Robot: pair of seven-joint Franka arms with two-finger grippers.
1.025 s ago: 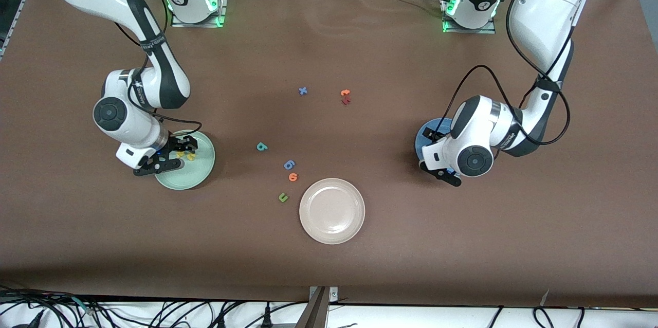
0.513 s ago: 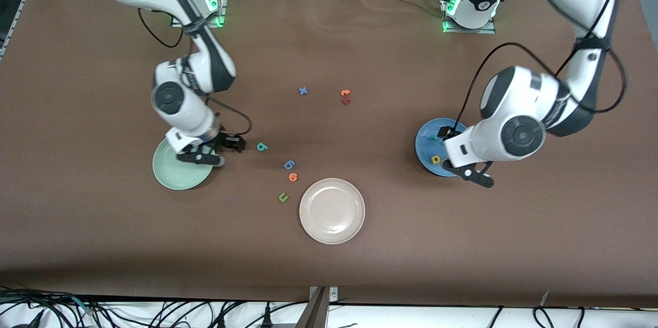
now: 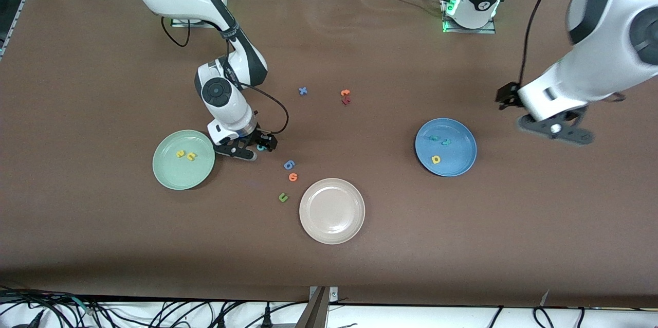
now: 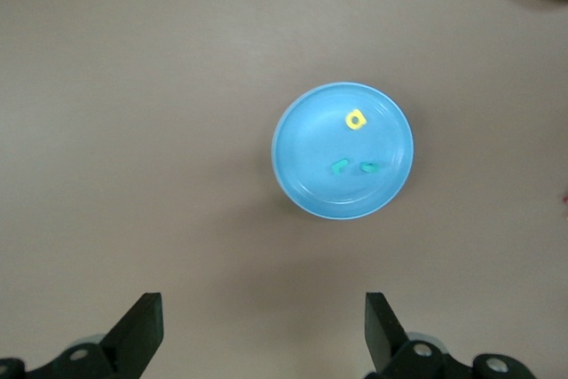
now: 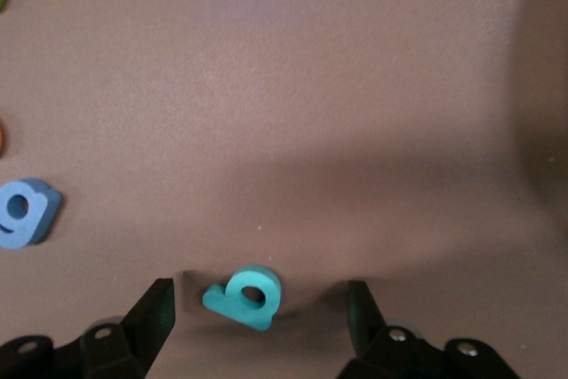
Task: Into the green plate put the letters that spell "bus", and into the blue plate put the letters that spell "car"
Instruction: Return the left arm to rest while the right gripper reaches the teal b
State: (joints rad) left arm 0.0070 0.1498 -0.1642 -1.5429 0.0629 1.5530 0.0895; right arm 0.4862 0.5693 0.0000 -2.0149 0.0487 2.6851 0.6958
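Note:
The green plate [image 3: 175, 174] holds the yellow "u" [image 3: 180, 153] and yellow "s" [image 3: 191, 156]. Beside it, toward the table's middle, the teal "b" [image 3: 261, 148] lies flat on the brown table. My right gripper [image 3: 253, 148] is low over it and open. In the right wrist view the "b" [image 5: 244, 296] sits between the fingers of the right gripper [image 5: 259, 317], untouched. The blue plate [image 3: 460, 156] holds the teal "c" [image 3: 434, 139], teal "r" [image 3: 445, 141] and yellow "a" [image 3: 436, 159]. My left gripper [image 3: 534, 114] hangs high and open, empty [image 4: 264, 326], looking down on the blue plate [image 4: 306, 126].
A beige-white plate [image 3: 332, 225] lies nearer the front camera at the middle. Between it and the "b" are a blue rounded letter [image 3: 289, 164], an orange one [image 3: 293, 177] and a dark green "u" [image 3: 282, 197]. Farther off lie a blue "x" [image 3: 303, 91] and an orange "t" [image 3: 345, 93].
My right gripper left the green plate and moved to the teal "b". My left arm rose off the blue plate and swung toward its own end of the table.

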